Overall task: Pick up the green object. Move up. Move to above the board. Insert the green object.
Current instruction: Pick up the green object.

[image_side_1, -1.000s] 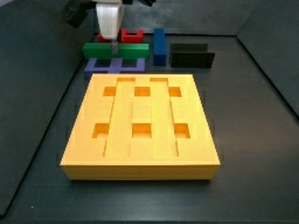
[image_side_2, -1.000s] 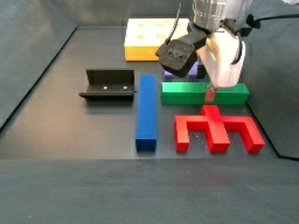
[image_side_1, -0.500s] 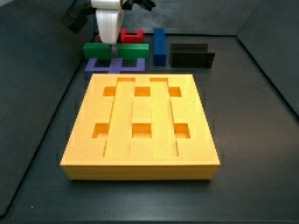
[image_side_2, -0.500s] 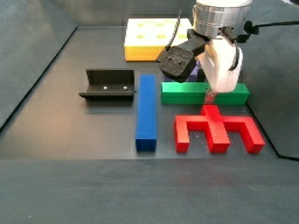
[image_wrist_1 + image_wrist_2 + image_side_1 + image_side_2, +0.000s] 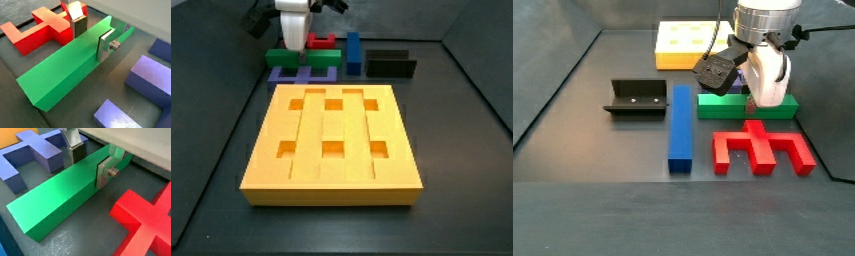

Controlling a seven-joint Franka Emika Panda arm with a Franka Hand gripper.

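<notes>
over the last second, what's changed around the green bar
The gripper has come down onto the green object; in both wrist views its jaws stand one on each long side of the bar, against the faces, though a firm grip cannot be confirmed. The green object has not lifted or shifted. The board, blue bar, red piece and fixture stayed put.

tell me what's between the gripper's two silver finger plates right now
The long green rectangular bar lies between them: in both wrist views the gripper straddles the bar's width, one finger against each long side. Nothing else is in the gap.
</notes>
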